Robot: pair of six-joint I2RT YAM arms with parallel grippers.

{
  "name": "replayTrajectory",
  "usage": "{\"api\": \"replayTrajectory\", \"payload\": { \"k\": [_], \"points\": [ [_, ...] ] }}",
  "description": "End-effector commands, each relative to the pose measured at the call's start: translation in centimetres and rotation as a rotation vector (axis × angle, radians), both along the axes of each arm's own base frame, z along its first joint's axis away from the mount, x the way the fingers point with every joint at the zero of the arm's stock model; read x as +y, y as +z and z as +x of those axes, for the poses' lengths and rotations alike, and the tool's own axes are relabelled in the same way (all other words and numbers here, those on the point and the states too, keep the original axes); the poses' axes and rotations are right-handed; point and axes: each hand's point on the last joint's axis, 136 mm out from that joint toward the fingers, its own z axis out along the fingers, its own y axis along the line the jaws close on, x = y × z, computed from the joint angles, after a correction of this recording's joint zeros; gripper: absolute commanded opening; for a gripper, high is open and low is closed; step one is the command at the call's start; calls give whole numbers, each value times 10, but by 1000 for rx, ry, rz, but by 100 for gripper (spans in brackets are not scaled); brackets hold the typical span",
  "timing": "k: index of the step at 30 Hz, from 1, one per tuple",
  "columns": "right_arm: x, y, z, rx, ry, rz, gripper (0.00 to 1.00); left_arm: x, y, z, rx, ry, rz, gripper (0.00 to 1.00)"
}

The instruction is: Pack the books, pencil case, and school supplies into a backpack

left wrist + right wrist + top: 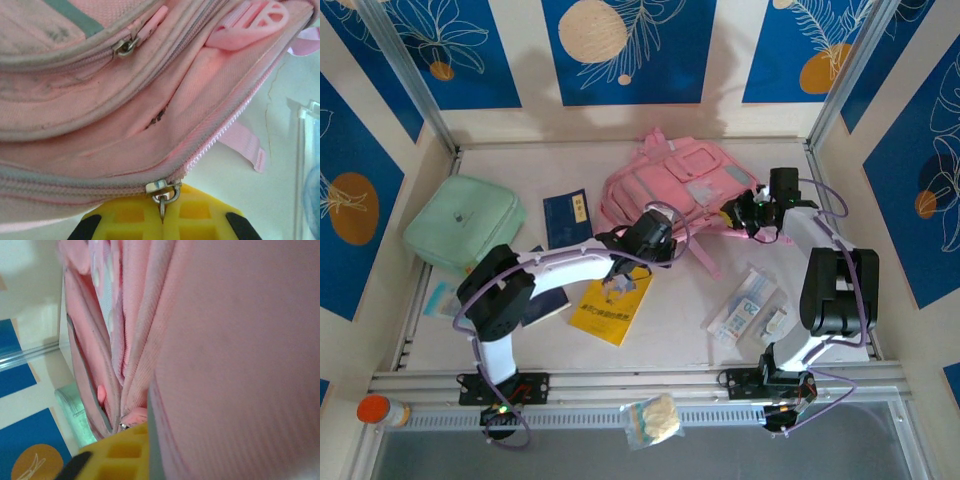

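The pink backpack lies at the back of the worktop. The left hand is closed tight, its yellow fingers pinching the metal zip pull at the bag's edge. The right hand is at the backpack's right side, up against pink fabric; whether it grips anything cannot be told. A yellow book and a white packet lie nearer the arms, a navy book left of the bag.
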Motion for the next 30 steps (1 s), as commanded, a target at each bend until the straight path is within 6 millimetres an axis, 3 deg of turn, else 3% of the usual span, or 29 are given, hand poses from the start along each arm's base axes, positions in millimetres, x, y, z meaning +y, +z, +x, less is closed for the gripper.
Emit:
{"api": "replayTrajectory", "payload": {
  "k": [1,6,10,14,21,26,30],
  "points": [
    [-5,30,6,-119,22,-22,34,-3,1,0,40,-6,21,0],
    [-11,19,-35,-39,-45,-40,60,-11,7,7,28,-3,19,0],
    [28,15,-62,1,-4,64,66,-15,12,7,28,-13,-6,0],
    [59,5,-67,35,-5,97,66,-19,13,7,35,-15,-29,0],
    [73,-28,-52,87,-90,11,65,-21,16,4,42,-24,-53,0],
    [81,-43,-30,87,-68,-14,51,-27,26,2,45,-56,-67,0],
    [70,-43,-25,64,-47,-96,34,-23,38,1,17,-62,-63,0]
  ]
}}
